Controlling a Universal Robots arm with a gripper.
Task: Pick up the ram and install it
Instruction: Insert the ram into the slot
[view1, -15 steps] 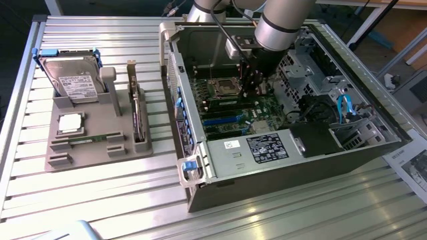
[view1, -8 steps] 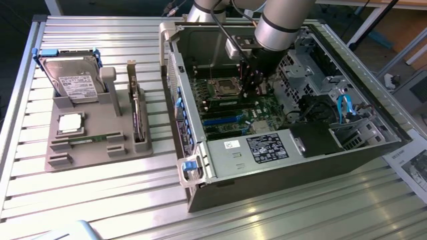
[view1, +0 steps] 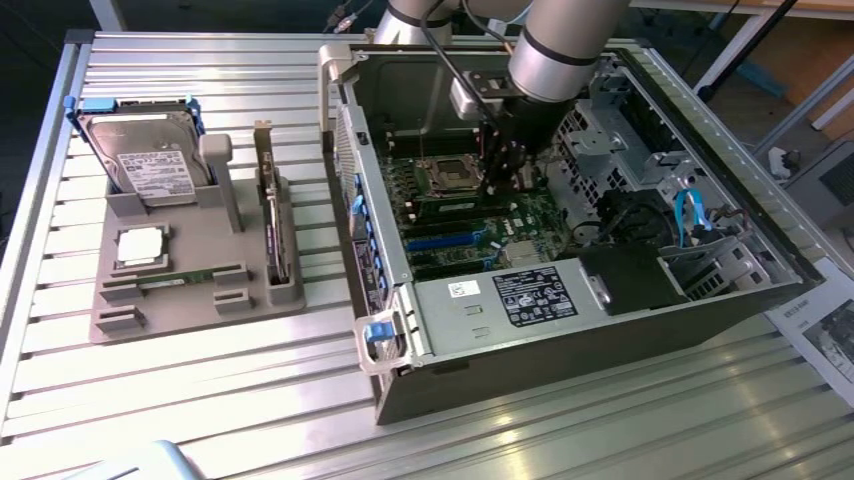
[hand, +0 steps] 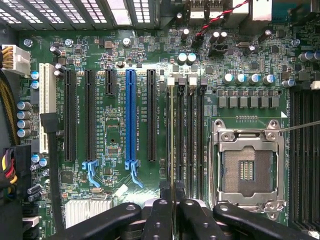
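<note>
Green ram (hand: 173, 135) in the hand (hand: 174, 206); a second stick (view1: 183, 279) on the tray (view1: 230, 250).

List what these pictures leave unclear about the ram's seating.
- Wrist view: the ram is edge-on in the gripper; its depth in the slot cannot be judged.
- Exterior view: the ram and the slot are small and blurred.
- Exterior view: print on the case label is too small to read.
</note>
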